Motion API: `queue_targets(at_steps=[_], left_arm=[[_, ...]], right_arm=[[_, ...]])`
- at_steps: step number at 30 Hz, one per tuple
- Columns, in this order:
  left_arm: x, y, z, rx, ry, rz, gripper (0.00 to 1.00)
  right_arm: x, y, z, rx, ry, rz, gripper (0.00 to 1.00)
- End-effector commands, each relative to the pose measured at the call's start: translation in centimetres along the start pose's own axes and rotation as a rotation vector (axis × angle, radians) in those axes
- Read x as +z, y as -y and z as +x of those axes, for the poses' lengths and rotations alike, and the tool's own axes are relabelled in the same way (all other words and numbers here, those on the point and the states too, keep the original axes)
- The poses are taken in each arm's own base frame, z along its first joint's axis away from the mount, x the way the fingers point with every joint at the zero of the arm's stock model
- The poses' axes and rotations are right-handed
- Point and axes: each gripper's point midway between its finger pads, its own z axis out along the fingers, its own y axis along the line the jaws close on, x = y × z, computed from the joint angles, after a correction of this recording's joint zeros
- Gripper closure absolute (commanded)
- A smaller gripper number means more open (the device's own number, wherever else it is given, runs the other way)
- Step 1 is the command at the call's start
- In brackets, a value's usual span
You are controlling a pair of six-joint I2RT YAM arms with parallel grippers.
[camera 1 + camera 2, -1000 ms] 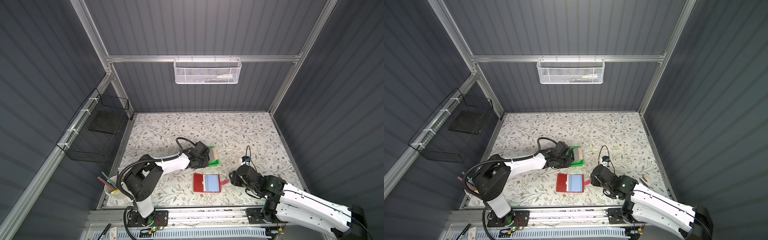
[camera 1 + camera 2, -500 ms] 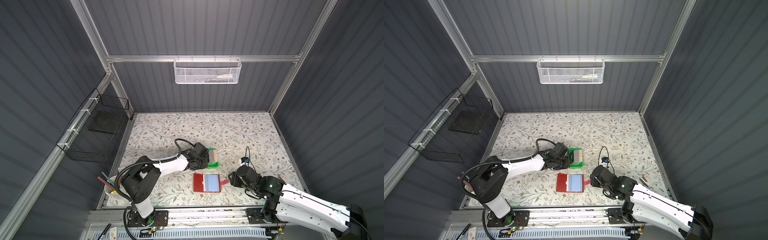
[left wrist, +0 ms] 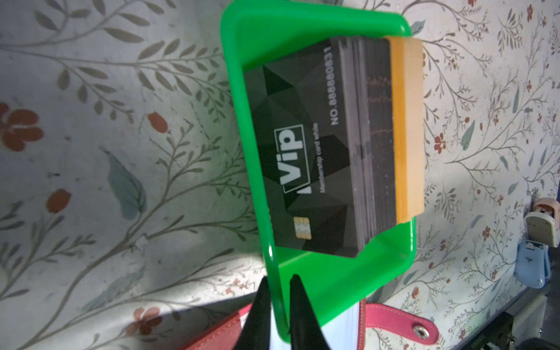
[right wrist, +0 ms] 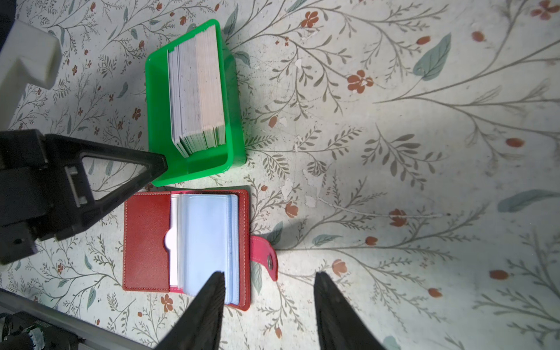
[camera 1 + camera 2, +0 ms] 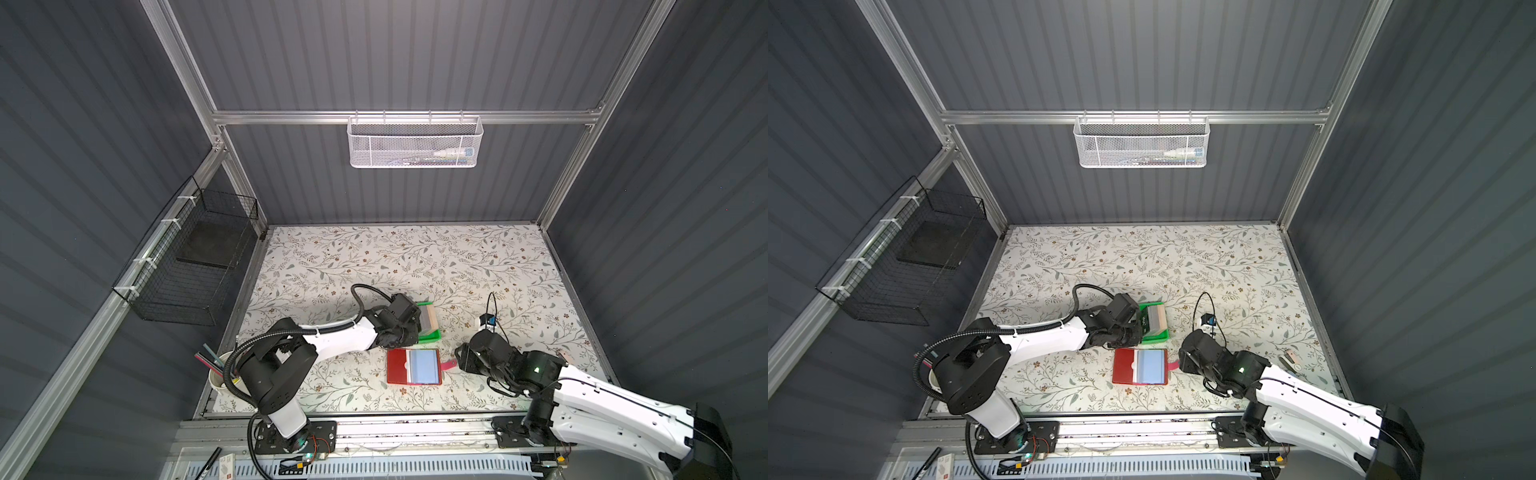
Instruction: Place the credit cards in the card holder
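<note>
The left hand is nearly closed, its two black tips on either side of the near wall of the green tray, pinching the rim (a hold on the tray, not on a card). The right hand is about half open and empty. It hovers over the card holder on the side of the snap tab; whether a tip touches the sleeves I cannot tell.

The credit cards stand on edge as one thick stack in the tray, with a black "Vip" card facing out at one end and tan-edged ones at the other. The card holder lies open and flat just beside the tray, red cover down, clear sleeves up. I can make out no card in the sleeves, so the task looks barely begun. The holder is open and the tray steadied, but every card has yet to be drawn out and slid in.

The surface is a floral-print sheet, with a couple of small clips lying apart from the tray. Around it are dark ribbed walls on an aluminium frame. A white mesh basket hangs on the back rail and a black wire basket on the left wall. A cup of pens sits at the front left corner.
</note>
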Motion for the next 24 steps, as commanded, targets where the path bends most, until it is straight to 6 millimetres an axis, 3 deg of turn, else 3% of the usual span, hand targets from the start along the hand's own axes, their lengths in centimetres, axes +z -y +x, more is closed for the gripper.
queue_targets(at_steps=[1, 11, 15, 24], left_arm=[[-0.8, 0.3, 0.3, -0.014, 0.005, 0.019, 0.83], [-3.6, -0.2, -0.8, -0.009, 0.029, 0.046, 0.73], [-4.3, 0.9, -2.1, 0.023, 0.028, 0.110, 0.72], [-2.9, 3.1, -4.2, 0.053, 0.036, 0.206, 0.75]], right_arm=[[-0.1, -0.6, -0.5, -0.001, 0.013, -0.014, 0.50], [-0.3, -2.9, -2.7, -0.059, 0.042, -0.075, 0.43], [0.3, -3.5, -3.9, -0.072, 0.032, -0.101, 0.39], [3.2, -5.5, -5.5, -0.121, -0.032, -0.126, 0.29]])
